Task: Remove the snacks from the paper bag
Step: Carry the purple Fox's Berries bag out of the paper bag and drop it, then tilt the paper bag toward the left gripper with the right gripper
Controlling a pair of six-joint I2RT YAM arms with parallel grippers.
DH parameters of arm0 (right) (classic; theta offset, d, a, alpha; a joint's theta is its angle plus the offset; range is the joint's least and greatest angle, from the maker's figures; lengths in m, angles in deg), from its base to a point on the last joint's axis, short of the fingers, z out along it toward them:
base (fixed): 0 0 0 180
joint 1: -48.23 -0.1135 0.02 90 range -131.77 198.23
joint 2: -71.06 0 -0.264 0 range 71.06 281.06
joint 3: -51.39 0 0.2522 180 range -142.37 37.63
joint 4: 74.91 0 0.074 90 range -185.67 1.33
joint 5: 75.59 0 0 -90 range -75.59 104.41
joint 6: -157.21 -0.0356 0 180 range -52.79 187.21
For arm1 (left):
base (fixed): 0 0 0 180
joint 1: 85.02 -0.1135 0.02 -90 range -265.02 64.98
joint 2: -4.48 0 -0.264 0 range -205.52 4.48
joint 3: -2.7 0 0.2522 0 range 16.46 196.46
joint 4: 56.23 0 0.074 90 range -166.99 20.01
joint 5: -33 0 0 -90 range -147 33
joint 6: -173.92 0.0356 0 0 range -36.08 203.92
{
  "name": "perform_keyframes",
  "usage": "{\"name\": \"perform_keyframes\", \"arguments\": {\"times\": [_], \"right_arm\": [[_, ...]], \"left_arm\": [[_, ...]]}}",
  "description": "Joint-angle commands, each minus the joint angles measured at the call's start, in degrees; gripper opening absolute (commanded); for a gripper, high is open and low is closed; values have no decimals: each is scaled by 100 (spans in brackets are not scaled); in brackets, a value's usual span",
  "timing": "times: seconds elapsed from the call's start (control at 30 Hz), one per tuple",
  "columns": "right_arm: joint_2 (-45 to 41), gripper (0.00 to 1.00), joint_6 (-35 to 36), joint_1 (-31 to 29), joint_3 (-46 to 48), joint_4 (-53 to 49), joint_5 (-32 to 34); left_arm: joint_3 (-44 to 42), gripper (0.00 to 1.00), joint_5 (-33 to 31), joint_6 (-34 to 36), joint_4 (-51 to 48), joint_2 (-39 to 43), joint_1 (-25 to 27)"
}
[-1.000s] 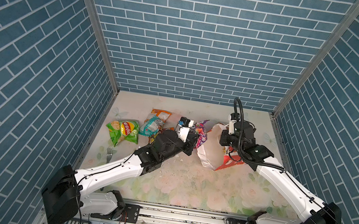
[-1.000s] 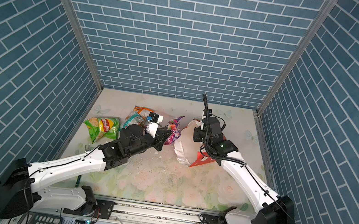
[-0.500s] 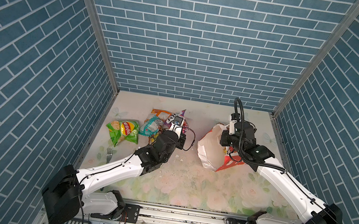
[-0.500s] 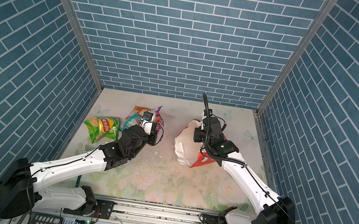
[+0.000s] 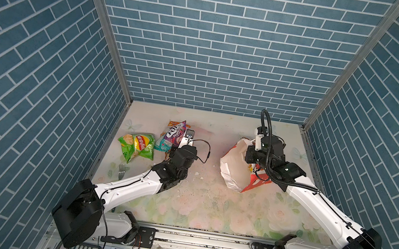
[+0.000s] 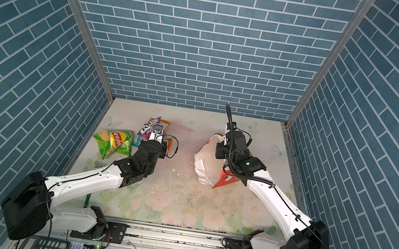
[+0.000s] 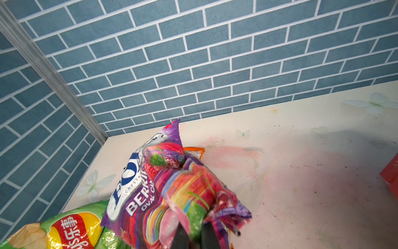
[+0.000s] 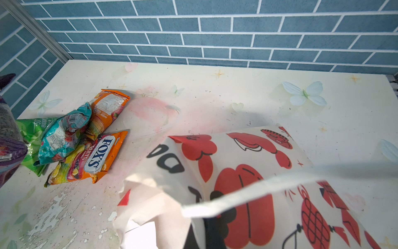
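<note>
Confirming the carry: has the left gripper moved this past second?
Yes. Left gripper, gripping the purple FOX'S packet, moved left from the paper bag toward the green Lay's bag.

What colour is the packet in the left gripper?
The packet is purple; clearest in left wrist view.

Both top views are looking steeply down from high above the front rail (image 5: 202, 240) and facing the back wall (image 5: 217, 52). They are sitting far enough off to be taking in both arms and the whole table (image 5: 217, 138), and they are covering nearly the same scene, slightly offset sideways.

The left wrist camera is riding just behind the left hand (image 7: 195, 236) and pointing toward the far left corner, with the purple candy packet (image 7: 137, 200) crowding the frame.

The right wrist camera is peering close over the paper bag (image 8: 247, 172) from behind the right hand (image 8: 202, 237), facing that same corner. It is sharing the green chip bag (image 8: 32, 133) and the purple candy packet with the left wrist view.
</note>
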Motion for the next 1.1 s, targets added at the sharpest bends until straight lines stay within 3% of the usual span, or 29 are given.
{"name": "perform_keyframes", "arguments": {"times": [0.0, 0.03, 0.17, 0.23, 0.43, 0.67, 0.97, 1.07], "right_arm": [[105, 0, -259, 3, -138, -238, 77], [131, 0, -252, 3, -163, -251, 74], [169, 0, -241, -2, -202, -263, 59], [171, 0, -241, 4, -207, -259, 57], [125, 0, -255, 3, -198, -285, 31], [79, 0, 37, 3, -236, -407, -215], [225, 0, 917, -6, -735, -1424, -974], [397, 0, 1037, -23, -956, -1860, -913]], "left_arm": [[-87, 8, -315, 22, 506, 26, -49], [-84, 15, -340, 34, 547, 11, -56], [-252, 18, -357, 34, 627, 8, -77], [-239, 48, -347, 34, 622, 1, -75], [-185, 99, -329, 132, 494, -14, -86], [-133, 100, 24, -17, 332, -13, -86], [51, 100, 620, -312, 131, -25, -85], [68, 100, 684, -335, 102, -23, -84]]}}
